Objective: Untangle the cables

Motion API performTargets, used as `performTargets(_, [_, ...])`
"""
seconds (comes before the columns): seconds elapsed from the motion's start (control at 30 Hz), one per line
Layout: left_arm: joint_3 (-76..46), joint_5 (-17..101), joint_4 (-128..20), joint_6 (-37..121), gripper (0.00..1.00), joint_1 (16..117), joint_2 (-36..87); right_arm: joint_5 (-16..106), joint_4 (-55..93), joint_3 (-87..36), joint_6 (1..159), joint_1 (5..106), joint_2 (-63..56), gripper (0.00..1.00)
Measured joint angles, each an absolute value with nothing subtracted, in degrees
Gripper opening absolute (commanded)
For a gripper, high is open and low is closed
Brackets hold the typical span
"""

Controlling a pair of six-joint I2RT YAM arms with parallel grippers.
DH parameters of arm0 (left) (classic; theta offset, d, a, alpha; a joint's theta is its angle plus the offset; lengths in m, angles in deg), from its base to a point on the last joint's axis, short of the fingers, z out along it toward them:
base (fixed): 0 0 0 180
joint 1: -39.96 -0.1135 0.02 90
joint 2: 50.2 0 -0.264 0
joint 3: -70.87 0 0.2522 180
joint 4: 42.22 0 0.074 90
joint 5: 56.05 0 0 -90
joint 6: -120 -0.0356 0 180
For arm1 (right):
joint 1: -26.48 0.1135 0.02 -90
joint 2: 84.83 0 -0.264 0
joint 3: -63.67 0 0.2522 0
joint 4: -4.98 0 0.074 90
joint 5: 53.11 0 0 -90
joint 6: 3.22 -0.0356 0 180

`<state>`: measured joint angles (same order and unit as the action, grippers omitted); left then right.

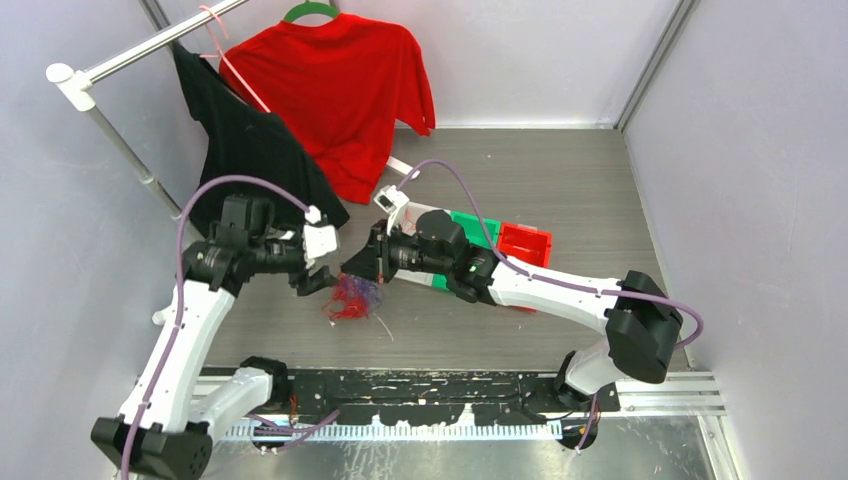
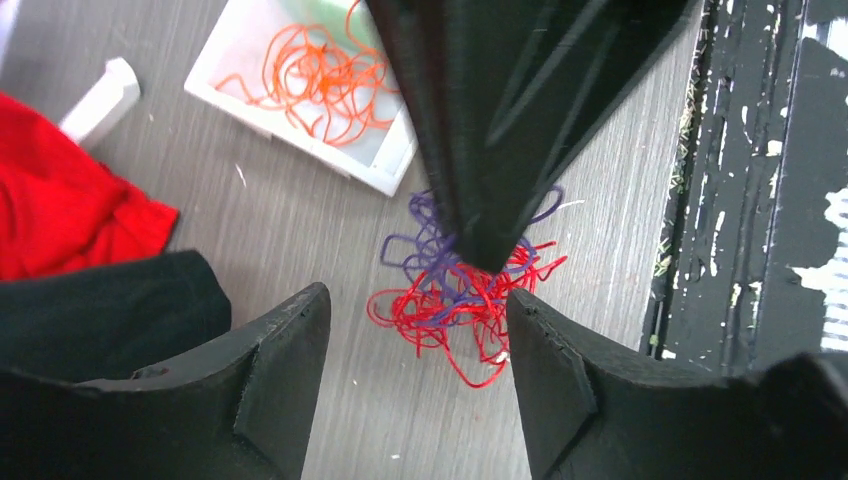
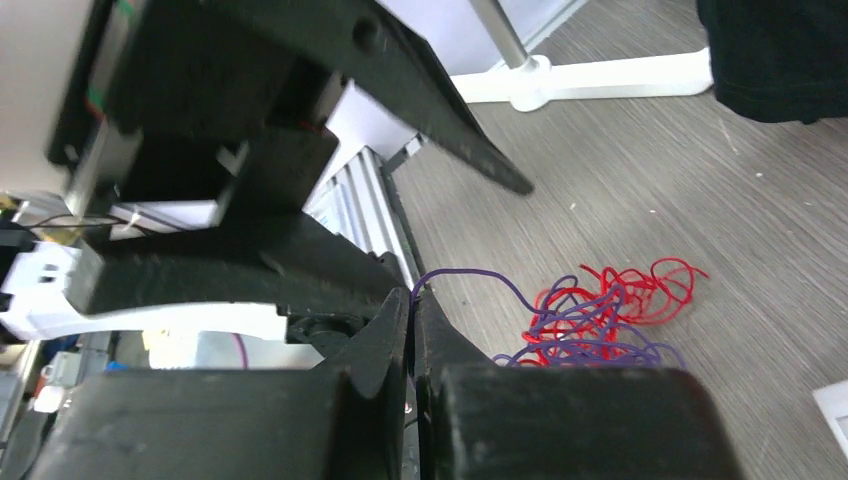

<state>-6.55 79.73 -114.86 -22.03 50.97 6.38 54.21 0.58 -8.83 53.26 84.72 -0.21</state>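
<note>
A small tangle of red and blue-purple cables [image 1: 352,297] lies on the grey table between the two grippers. It also shows in the left wrist view [image 2: 455,300] and the right wrist view [image 3: 600,320]. My right gripper [image 3: 412,295] is shut on one purple strand that arcs up from the tangle. It shows from above [image 1: 355,268] and hangs over the tangle in the left wrist view [image 2: 490,230]. My left gripper [image 2: 417,295] is open and empty, just left of the tangle [image 1: 318,281]. A clump of orange cables [image 2: 320,75] lies in a white tray [image 2: 390,180].
A green bin [image 1: 478,228] and a red bin [image 1: 525,243] stand behind the right arm. A red shirt [image 1: 340,90] and a black shirt [image 1: 250,140] hang from a rack [image 1: 130,55] at the back left. The black base rail [image 1: 420,385] runs along the near edge.
</note>
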Motion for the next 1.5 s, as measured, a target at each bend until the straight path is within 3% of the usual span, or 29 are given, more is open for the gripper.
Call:
performTargets(0.2, [1.5, 79.2, -104.1, -18.3, 0.51, 55.0, -0.3, 56.8, -0.8, -9.7, 50.9, 84.6, -0.2, 0.02])
performTargets(0.6, [9.3, 74.6, -88.7, -9.1, 0.11, 55.3, -7.1, 58.7, -3.5, -9.7, 46.6, 83.5, -0.2, 0.02])
performTargets(0.77, [9.6, 74.0, -86.1, -4.9, 0.02, 55.2, -8.5, 59.4, -4.4, -9.7, 45.0, 83.3, -0.2, 0.20])
performTargets(0.93, [9.7, 72.2, -84.0, -2.8, 0.00, 55.2, -9.3, 62.4, -8.3, -7.6, 41.1, 80.9, -1.4, 0.36])
performTargets(1.2, [9.3, 73.5, -82.8, -1.9, 0.00, 55.2, -10.2, 65.4, -11.2, -3.8, 38.4, 71.1, -3.8, 0.47])
performTargets(1.4, [7.2, 74.7, -82.7, -1.9, 0.00, 55.2, -9.8, 62.6, -4.1, -6.9, 44.8, 72.2, -2.5, 0.54])
performTargets(1.5, [6.4, 75.2, -82.6, -1.6, 0.00, 55.2, -9.8, 61.8, -3.4, -9.0, 46.8, 73.7, -0.7, 0.65])
